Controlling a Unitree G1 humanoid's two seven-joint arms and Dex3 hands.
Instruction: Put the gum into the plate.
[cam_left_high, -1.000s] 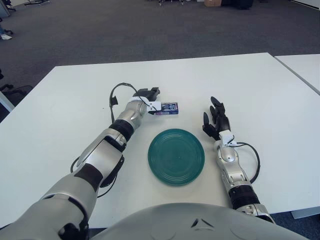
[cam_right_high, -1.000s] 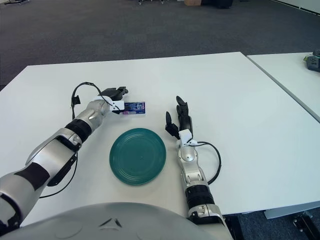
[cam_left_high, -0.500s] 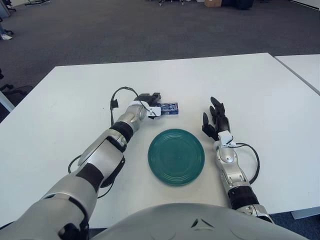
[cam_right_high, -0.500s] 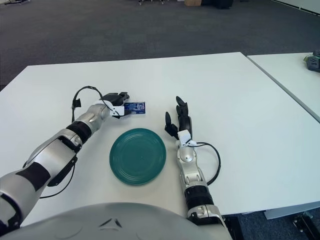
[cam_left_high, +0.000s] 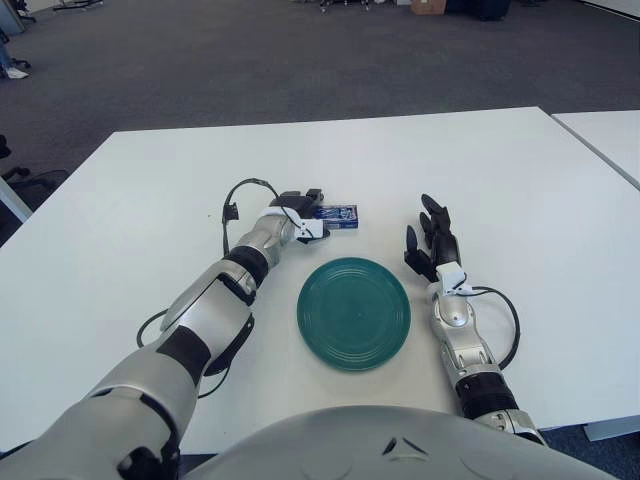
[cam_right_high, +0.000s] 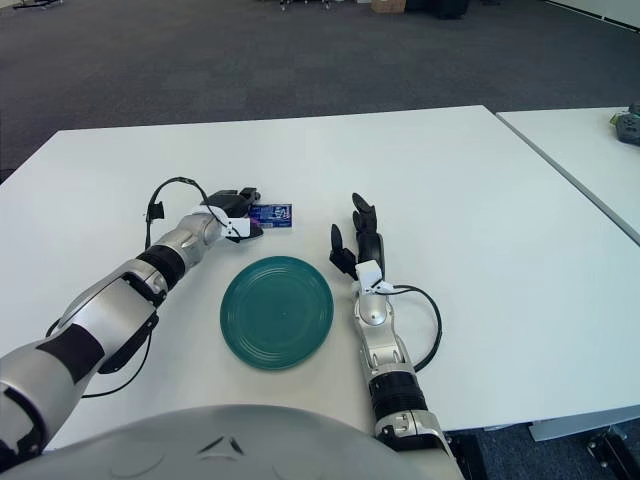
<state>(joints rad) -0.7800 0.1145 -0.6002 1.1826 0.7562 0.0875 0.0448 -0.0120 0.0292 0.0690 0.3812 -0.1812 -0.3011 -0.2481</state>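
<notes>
- Gum (cam_left_high: 337, 213) is a small, flat, rectangular pack, mostly dark blue with lighter print on its face, lying flat on the white worktop (cam_left_high: 520, 180) at about eleven o'clock from the green plate (cam_left_high: 353, 312), a little apart from its rim.
- By its look it is probably light and fairly stiff, a thin carton or wrapped pack that should not crush under a gentle pinch; the glossy wrap may be a bit slippery.
- Its low profile leaves little edge to catch, so the best hold is likely across the two long sides, or at the short end nearest the hand.
- Left hand (cam_left_high: 298, 208) is at the pack's nine o'clock end, fingers (cam_left_high: 312, 195) reaching over that end and touching it; whether they truly grip it I cannot tell.
- Right hand (cam_left_high: 432, 238) shows between one and two o'clock of the plate, fingers extended and holding nothing.
- Nothing lies in the plate; the gum has not yet been placed there.
</notes>
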